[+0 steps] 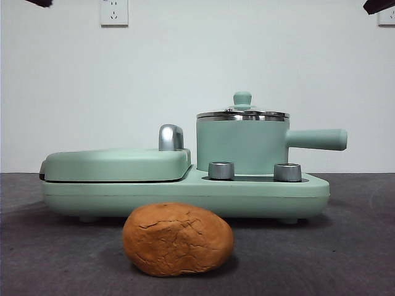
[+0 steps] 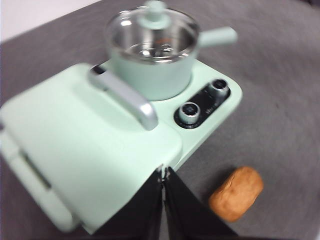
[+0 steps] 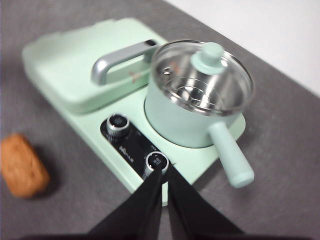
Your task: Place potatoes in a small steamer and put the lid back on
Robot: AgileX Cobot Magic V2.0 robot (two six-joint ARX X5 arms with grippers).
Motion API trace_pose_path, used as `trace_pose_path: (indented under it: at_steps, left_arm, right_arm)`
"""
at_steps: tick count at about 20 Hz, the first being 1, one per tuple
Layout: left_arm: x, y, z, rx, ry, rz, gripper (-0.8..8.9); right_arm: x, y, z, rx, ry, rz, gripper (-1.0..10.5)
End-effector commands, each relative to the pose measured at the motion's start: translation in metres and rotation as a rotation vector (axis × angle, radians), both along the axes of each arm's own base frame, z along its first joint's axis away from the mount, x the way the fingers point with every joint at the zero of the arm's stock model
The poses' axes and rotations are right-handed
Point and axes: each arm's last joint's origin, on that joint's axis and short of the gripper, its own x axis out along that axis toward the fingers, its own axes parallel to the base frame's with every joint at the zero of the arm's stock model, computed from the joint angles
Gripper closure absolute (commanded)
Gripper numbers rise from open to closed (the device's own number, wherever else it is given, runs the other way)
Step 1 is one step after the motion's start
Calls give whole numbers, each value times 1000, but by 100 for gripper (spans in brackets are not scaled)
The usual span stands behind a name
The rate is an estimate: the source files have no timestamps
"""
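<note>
An orange-brown potato [image 1: 178,239] with cracked skin lies on the dark table in front of the appliance, also visible as the potato [image 2: 236,193] and the potato [image 3: 21,165]. The small steamer [image 1: 242,147], a mint-green pot with a long side handle, stands on the appliance's right half. Its glass lid [image 1: 242,113] with a mint knob sits on the steel rim. Both arms hang high above. My left gripper [image 2: 163,171] is shut and empty over the griddle cover's edge. My right gripper [image 3: 164,172] is shut and empty above the control knobs.
The mint-green appliance base [image 1: 185,194] carries a flat griddle cover [image 1: 117,164] with a chrome handle [image 1: 171,137] on its left half and two metal knobs [image 1: 221,170] at the front. Black arm tips show at the top corners [image 1: 378,6]. A white wall stands behind.
</note>
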Motion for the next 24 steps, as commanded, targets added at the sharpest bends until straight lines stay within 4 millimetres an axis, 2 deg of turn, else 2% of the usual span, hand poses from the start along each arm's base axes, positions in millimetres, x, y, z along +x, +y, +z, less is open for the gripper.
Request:
trace_pose_path:
  at_steps: [1,3,5,7,16,19,24]
  left_arm:
    - [1,-4,8,66,-139,-93,798]
    - [1,-6,11,51,-160,-97,713]
    - [2,-7,13,19,-162,-83,570]
    - [3,-7,15,-8,-158,-69,508]
    - [13,-13,21,-78,-198,-53,510]
    - [24,-23,21,-117,-208,-65,511]
    - [57,-50,10,-165,-208,-68,516]
  right_arm:
    - [-1,2,5,-122,-96,63,930]
    - [-2,3,4,-126,-92,67,883]
    - [-2,3,4,-125,-93,67,787]
    - [-2,3,4,-125,-92,66,734]
    - [-2,3,4,-82,-62,37,723]
    - [-1,3,5,-44,-42,16,723]
    - [-1,3,5,-9,-22,-2,723]
